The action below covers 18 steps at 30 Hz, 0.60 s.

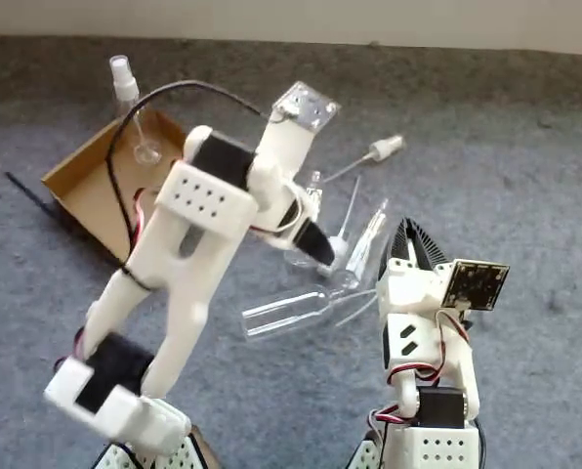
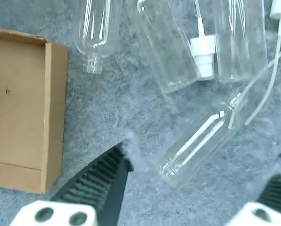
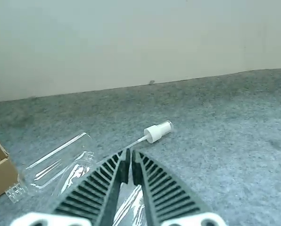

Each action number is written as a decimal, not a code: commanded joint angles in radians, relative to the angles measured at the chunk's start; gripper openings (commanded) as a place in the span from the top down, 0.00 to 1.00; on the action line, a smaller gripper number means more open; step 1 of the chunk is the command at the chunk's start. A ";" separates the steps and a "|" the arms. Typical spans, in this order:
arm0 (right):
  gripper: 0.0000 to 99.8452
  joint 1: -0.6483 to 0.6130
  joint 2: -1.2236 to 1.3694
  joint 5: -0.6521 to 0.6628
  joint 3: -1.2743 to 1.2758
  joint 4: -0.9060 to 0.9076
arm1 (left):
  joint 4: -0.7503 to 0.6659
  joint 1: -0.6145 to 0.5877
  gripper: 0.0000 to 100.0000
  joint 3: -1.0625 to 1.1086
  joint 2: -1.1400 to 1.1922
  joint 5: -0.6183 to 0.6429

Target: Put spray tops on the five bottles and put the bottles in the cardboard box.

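Empty left tool [image 2: 204,157] spread wide above a clear bottle [image 2: 194,143] lying on the grey bench [image 2: 107,108]. More bottles [image 2: 237,37] past it are cut off at the frame edge. In the high view the left arm [image 1: 188,283] hides part of the pile, so the count is unclear. Right tool [image 3: 130,157] pinched narrow, empty, near a loose spray top [image 3: 158,131]. One capped bottle [image 1: 133,107] stands in the cardboard box [image 1: 81,186].

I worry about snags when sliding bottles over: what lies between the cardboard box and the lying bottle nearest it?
Only bare carpet lies between the cardboard box and that bottle, as the left wrist view shows.
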 commanded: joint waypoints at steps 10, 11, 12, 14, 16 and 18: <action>0.99 0.007 -0.005 0.005 0.117 -0.030 | 0.018 -0.008 0.61 -0.538 0.515 0.018; 0.99 0.007 -0.005 0.005 0.117 -0.030 | 0.018 -0.018 0.61 -0.576 0.552 0.018; 0.99 0.007 -0.005 0.005 0.117 -0.030 | 0.018 -0.036 0.61 -0.616 0.587 0.018; 0.99 0.007 -0.005 0.005 0.117 -0.030 | 0.018 -0.067 0.61 -0.690 0.654 0.018; 0.99 0.007 -0.005 0.005 0.117 -0.030 | 0.020 -0.091 0.61 -0.756 0.722 0.040; 0.99 0.007 -0.005 0.005 0.117 -0.030 | 0.020 -0.108 0.61 -0.822 0.786 0.089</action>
